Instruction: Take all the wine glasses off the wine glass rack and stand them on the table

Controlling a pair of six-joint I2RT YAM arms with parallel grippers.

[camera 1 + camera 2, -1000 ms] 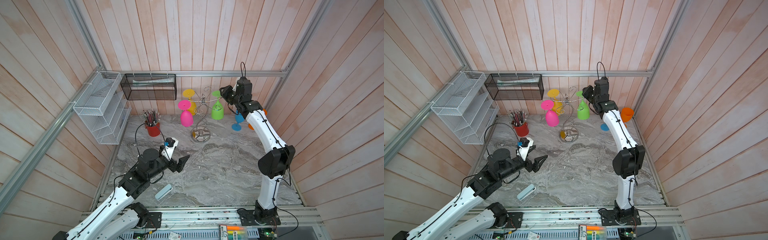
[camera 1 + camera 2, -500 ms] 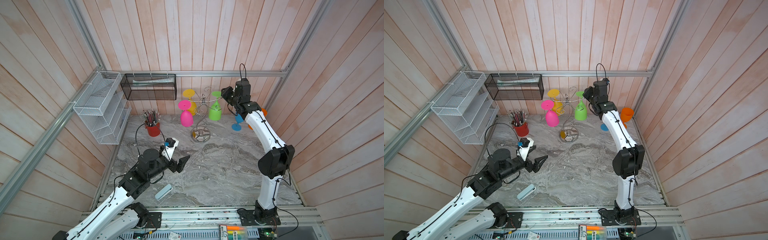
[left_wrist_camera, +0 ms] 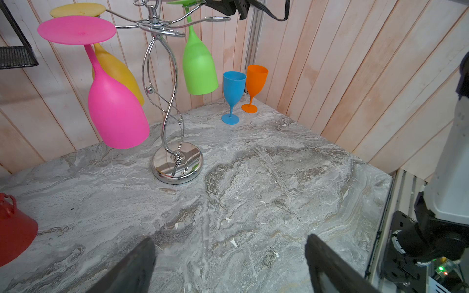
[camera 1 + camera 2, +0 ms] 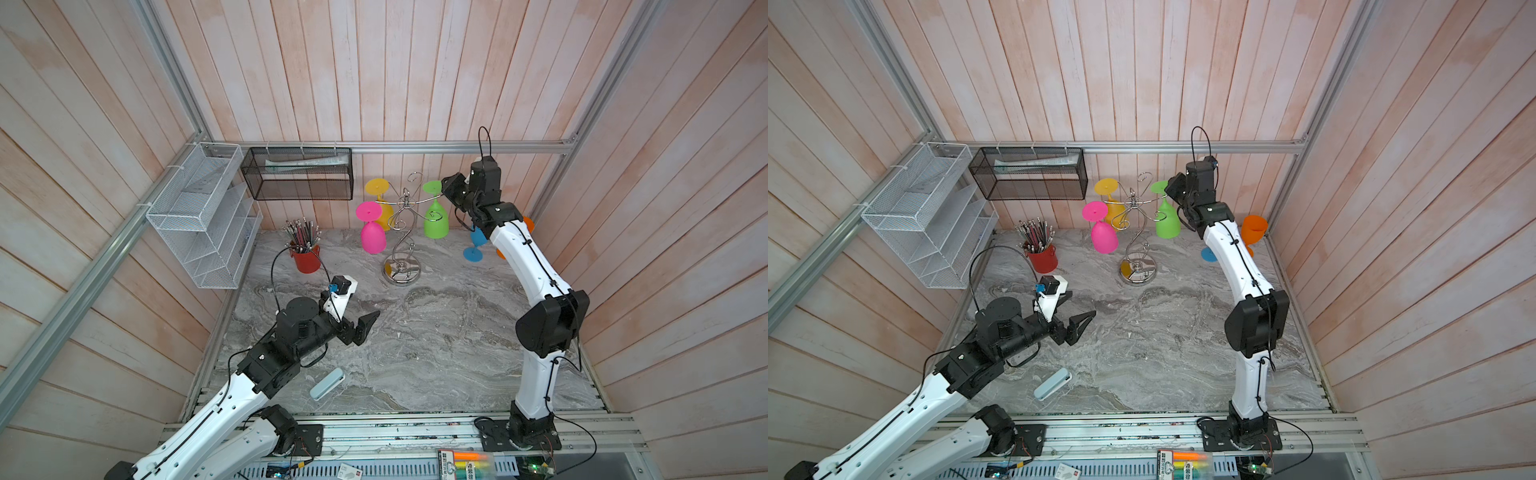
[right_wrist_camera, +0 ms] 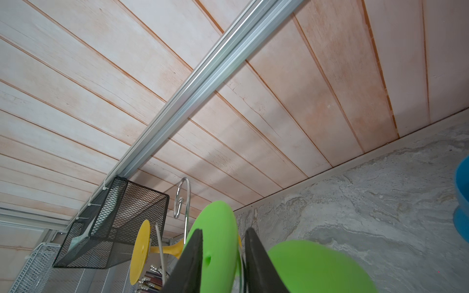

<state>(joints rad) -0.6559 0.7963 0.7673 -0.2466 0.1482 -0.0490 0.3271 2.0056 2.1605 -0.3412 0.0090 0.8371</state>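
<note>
The chrome wine glass rack (image 4: 401, 243) (image 4: 1139, 249) (image 3: 167, 101) stands at the back of the table. A green wine glass (image 4: 435, 222) (image 4: 1168, 224) (image 3: 199, 68) hangs upside down from its right arm. My right gripper (image 4: 446, 189) (image 4: 1171, 189) (image 5: 224, 229) is up at that arm, part open around the green glass's round foot (image 5: 218, 243), one finger on each side of the disc. The bowl (image 5: 317, 266) hangs just beyond. Pink (image 4: 371, 237) and yellow (image 4: 382, 208) glasses hang on the left arms. My left gripper (image 4: 361, 307) (image 4: 1077, 305) (image 3: 229, 238) hovers open and empty over the table's front left.
A blue glass (image 4: 476, 241) and an orange glass (image 4: 1253, 228) stand upright in the back right corner, close under my right arm. A red pencil cup (image 4: 306, 259), a black mesh basket (image 4: 301, 178), a white wire shelf (image 4: 199, 216) and a pale blue case (image 4: 327, 384) are on the left.
My right wrist has shifted very slightly at the rack's arm and the green bowl has swayed a little. The left arm has not moved.
</note>
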